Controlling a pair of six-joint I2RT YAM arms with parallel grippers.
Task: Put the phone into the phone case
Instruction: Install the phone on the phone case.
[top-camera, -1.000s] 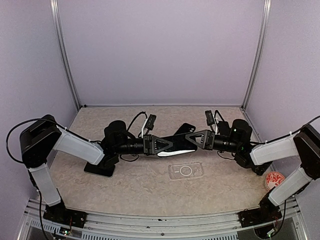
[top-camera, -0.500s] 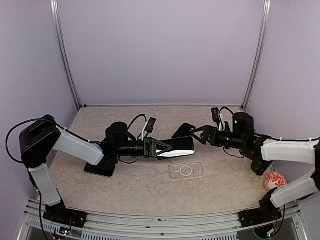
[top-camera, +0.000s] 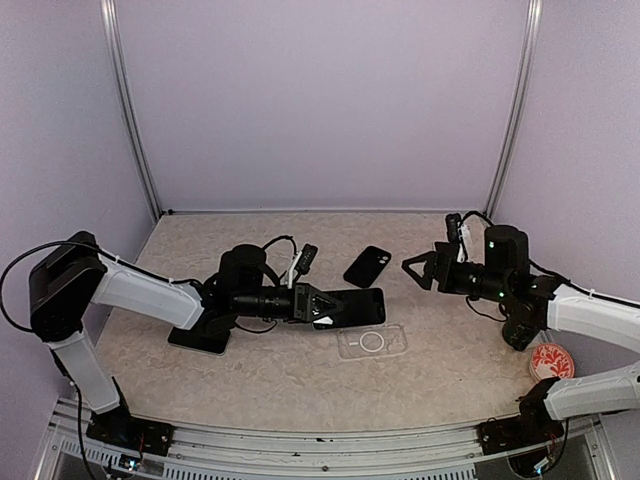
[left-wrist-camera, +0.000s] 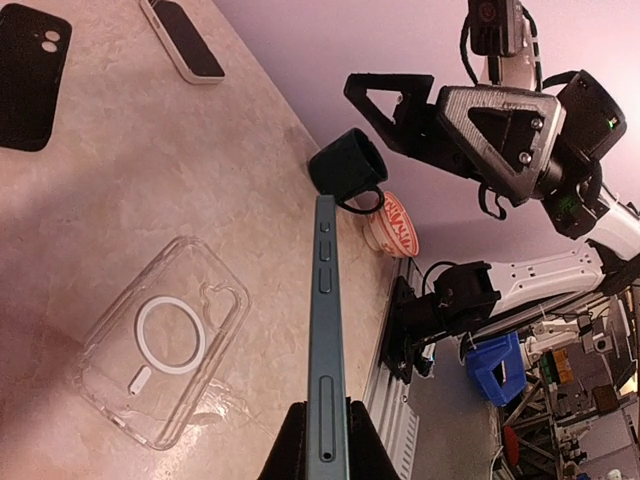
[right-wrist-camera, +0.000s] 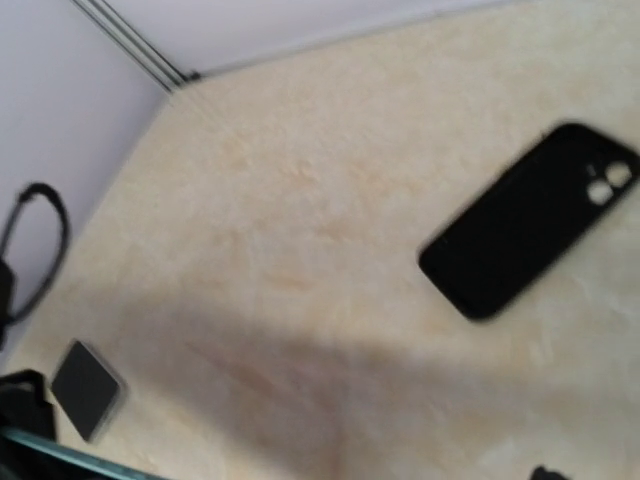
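Phone gripped, not yet in case
Left gripper (top-camera: 326, 306) clamps the phone (top-camera: 362, 301) by one end, just beyond the empty case (top-camera: 372, 341); right gripper (top-camera: 412, 270) hangs released, right of the case; insertion remains

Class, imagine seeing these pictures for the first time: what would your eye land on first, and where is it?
The left gripper is shut on a phone at the centre, right beside the clear phone case lying flat. The right gripper hangs open on the right, and a black phone case lies farther back between the two grippers.
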